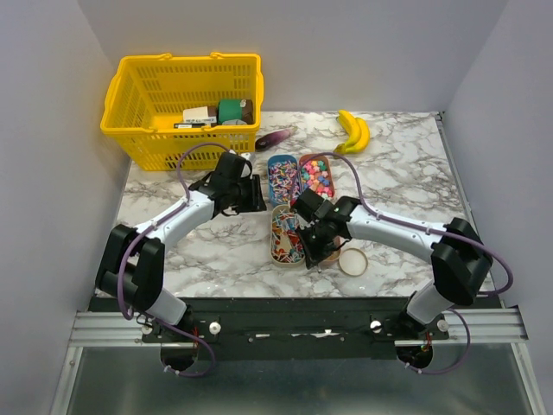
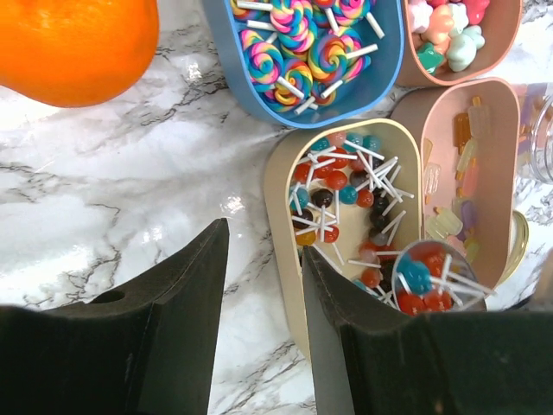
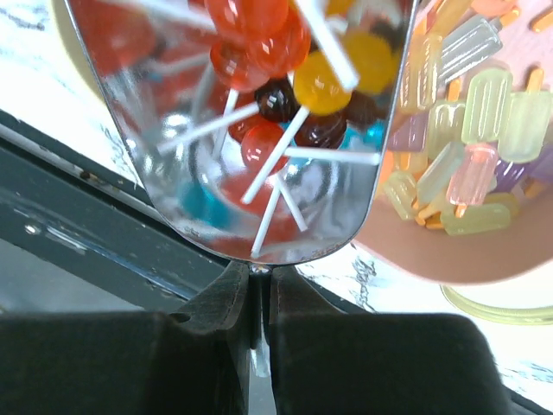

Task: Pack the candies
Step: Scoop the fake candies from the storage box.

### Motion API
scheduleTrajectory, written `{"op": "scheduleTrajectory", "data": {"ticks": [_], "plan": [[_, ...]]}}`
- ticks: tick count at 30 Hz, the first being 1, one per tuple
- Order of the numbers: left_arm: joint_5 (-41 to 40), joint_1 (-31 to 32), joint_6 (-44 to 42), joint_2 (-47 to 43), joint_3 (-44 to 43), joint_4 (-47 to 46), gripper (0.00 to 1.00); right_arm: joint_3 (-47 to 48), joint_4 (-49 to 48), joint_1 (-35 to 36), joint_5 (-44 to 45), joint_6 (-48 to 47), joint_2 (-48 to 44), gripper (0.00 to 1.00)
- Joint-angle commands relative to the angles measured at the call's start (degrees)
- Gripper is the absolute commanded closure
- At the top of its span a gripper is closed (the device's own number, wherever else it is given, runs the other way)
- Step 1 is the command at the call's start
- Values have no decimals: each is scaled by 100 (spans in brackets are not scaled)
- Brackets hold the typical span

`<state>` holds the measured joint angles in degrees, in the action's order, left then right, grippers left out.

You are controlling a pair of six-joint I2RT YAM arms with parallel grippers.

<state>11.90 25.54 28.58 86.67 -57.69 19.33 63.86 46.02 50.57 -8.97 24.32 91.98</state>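
From above, the candies (image 1: 283, 180) lie sorted in oblong trays at the middle of the marble table (image 1: 406, 186). 2 of them, a blue tray (image 1: 269, 177) and a pink tray (image 1: 333, 173), stand side by side, with a cream tray (image 1: 273, 244) just nearer the arms. The left gripper (image 1: 249, 194) sits just left of the blue tray. The right gripper (image 1: 314, 246) is at the cream tray's right edge, with a pale ring (image 1: 340, 262) on the table beside it. A yellow basket (image 1: 181, 60) stands at the far left and bananas (image 1: 354, 131) lie at the far right. In the left wrist view, the left gripper (image 2: 263, 242) has its 2 fingers apart with marble and the cream tray's left side between them. Its right finger overlaps the near rim of the cream tray (image 2: 281, 194), which holds ball lollipops (image 2: 346, 186). Swirl lollipops (image 2: 285, 52) fill the blue tray (image 2: 346, 111), an orange (image 2: 78, 43) sits to its left, and a metal scoop (image 2: 432, 277) of lollipops shows over the cream tray's near right end. In the right wrist view, the right gripper (image 3: 257, 278) is pinched on the handle of the metal scoop (image 3: 155, 164), which holds ball lollipops (image 3: 259, 43). Popsicle-shaped sweets (image 3: 484, 112) lie in a second pink tray (image 3: 432, 259) just beside the scoop.
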Motion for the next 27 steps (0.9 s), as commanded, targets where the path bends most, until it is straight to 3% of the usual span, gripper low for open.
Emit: {"op": "scheduleTrajectory", "data": {"ticks": [1,14,27], "plan": [[-188,-111,-19,-133,65,-114,51,144,-261,85,554,-77,-93,99],[-65,-260,-37,-54,-23,-35,51,883,864,-160,150,741,-102,99],[5,-286,-45,7,-5,-44,51,-83,1348,-1540,-518,1796,-866,99]]}}
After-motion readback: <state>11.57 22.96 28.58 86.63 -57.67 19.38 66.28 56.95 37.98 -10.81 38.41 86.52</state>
